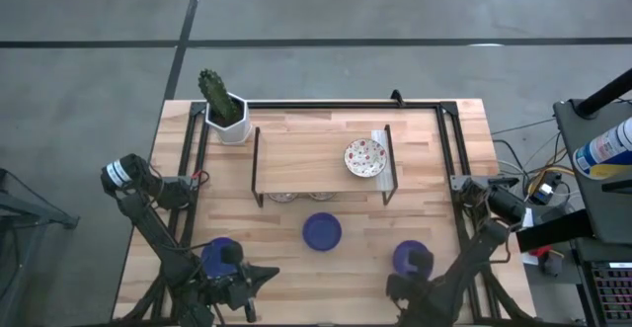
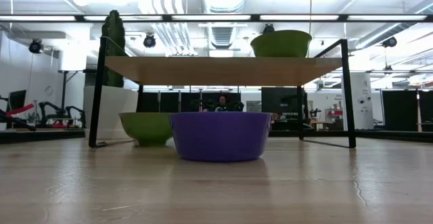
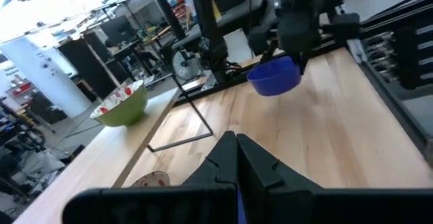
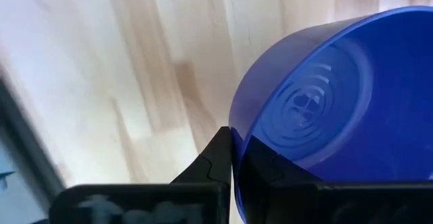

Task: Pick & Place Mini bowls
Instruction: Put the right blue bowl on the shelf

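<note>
Near the table's front right, my right gripper (image 4: 232, 155) is shut on a deep blue mini bowl (image 4: 338, 102), which the high view shows as the bowl (image 1: 412, 258). My left gripper (image 3: 237, 158) at the front left is shut beside another blue bowl (image 1: 219, 256). A third blue bowl (image 1: 322, 231) rests on its base on the table in front of the rack. A floral mini bowl (image 1: 365, 157) sits on the rack's wooden shelf (image 1: 306, 159). Two more floral bowls lie under the shelf. My left gripper has nothing between its shut fingers. My right gripper pinches the bowl's rim (image 4: 234, 132) from above, one finger inside and one outside. The bowl (image 3: 276, 76) hangs clear of the table, slightly tilted.
A white pot with a cactus (image 1: 227, 118) stands at the rack's far left corner. The rack's black legs (image 1: 258, 169) stand mid-table. Bare wood lies between the two arms around the middle bowl. Cables and equipment crowd the table's right side (image 1: 592, 159).
</note>
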Motion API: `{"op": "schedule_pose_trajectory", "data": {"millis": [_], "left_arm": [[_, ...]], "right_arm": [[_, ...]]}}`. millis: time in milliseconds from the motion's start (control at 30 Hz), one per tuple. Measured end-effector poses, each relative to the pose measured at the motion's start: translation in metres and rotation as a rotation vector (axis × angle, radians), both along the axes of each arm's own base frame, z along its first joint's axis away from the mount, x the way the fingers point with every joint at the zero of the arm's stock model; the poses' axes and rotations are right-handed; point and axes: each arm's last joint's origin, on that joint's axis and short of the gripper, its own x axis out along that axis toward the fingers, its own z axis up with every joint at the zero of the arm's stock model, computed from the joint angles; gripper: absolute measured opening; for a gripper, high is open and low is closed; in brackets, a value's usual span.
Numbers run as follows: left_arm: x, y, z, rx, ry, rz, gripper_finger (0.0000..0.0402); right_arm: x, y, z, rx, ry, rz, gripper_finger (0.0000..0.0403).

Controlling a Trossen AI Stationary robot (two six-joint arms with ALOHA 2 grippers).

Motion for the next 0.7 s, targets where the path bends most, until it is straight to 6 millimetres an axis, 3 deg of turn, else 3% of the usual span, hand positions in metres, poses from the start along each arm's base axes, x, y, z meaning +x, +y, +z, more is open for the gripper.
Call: {"op": "schedule_pose_trajectory", "data": {"millis": [200, 333, 700], "left_arm": [[0.001, -0.005, -0.002, -0.033, 0.079, -0.192, 0.0], [0.001, -0.007, -0.003, -0.056, 0.092, -0.229, 0.0], [-0.001, -0.012, -0.007, -0.155, 0.186, -0.425, 0.0]], "right_arm": [[0.021, 0.0, 0.026, -0.015, -0.129, 0.119, 0.0008], [0.035, -0.003, 0.045, -0.037, -0.206, 0.203, 0.0008], [0.081, -0.034, 0.093, -0.148, -0.324, 0.436, 0.0008]]}}
